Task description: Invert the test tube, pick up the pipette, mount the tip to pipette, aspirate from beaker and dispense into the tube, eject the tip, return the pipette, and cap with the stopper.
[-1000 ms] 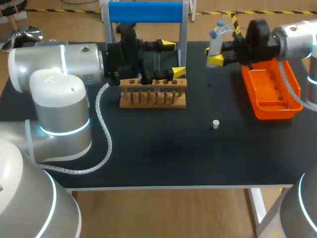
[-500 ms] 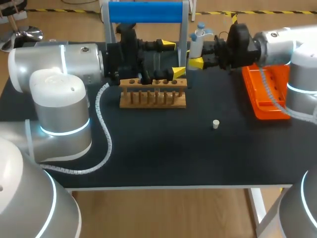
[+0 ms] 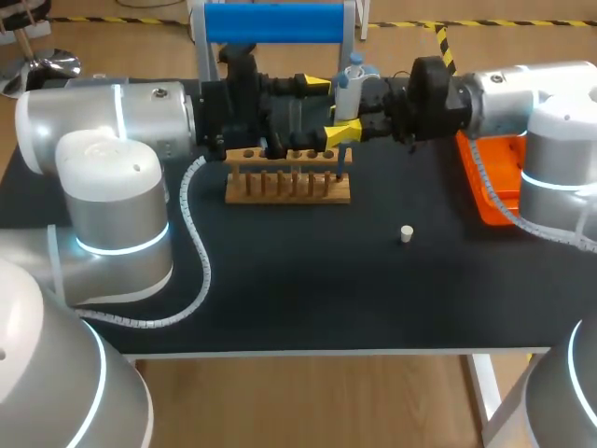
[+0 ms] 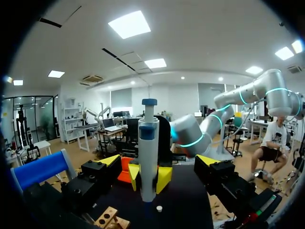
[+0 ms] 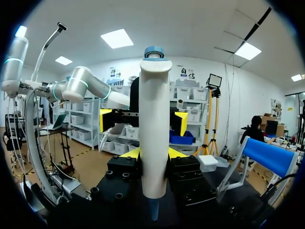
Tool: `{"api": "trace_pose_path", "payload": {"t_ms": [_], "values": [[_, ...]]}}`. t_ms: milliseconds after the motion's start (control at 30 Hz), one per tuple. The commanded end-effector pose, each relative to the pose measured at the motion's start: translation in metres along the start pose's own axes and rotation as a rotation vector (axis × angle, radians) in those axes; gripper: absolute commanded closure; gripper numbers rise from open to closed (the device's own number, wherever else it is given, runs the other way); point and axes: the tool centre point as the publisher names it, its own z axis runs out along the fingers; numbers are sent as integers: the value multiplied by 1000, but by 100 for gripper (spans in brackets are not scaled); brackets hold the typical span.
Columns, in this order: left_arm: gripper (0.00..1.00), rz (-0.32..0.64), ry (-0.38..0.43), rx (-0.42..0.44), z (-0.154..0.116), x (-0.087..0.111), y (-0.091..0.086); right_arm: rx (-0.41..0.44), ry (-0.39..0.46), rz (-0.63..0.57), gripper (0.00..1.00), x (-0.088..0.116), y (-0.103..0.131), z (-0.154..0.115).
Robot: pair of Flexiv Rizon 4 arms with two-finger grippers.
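The pipette (image 3: 353, 77) stands upright just behind the right end of the wooden rack (image 3: 289, 179), and its thin blue lower end points down toward that end of the rack. Our right gripper (image 3: 354, 119) has it: in the right wrist view the white body of the pipette (image 5: 154, 133) is clamped from both sides between the two yellow-tipped fingers of the gripper (image 5: 153, 155), with a small bluish tip at the bottom of it. Our right arm comes in from the right of the rack and reaches to it over the table (image 3: 280, 289). Our left gripper (image 3: 326, 110) is also behind the right end of the rack, beside the pipette, and its fingers are spread wide and hold nothing. In the left wrist view the pipette (image 4: 148, 152) stands ahead of this gripper (image 4: 158, 161), about in the middle between its two parted fingers and not touching them. The small white stopper (image 3: 406, 233) lies on the table to the front and right of the rack, well apart from it. The orange tray (image 3: 490, 191) is farther to the right of the rack, partly under our right arm. Behind the rack stands a frame with a blue bar (image 3: 275, 23).
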Motion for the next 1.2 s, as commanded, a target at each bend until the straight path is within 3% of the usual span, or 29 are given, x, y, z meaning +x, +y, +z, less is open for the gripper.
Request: {"api": "trace_pose_path", "payload": {"t_ms": [33,1000,1067,1100,1133,1200], "values": [[0,2,-5,8,1,1,2,-4,-8,-1,100,0,-2,8],[0,2,-5,8,1,1,2,-37,-23,-36,100,-8,-4,33],[16,2,-5,8,1,1,2,-33,-23,-42,100,-8,-4,33],[15,2,-5,8,1,1,2,-35,-24,-42,100,-7,-4,33],[26,2,-5,8,1,1,2,-35,-25,-43,100,-7,-4,32],[27,2,-5,8,1,1,2,-37,-31,-51,100,-6,-4,32]]}}
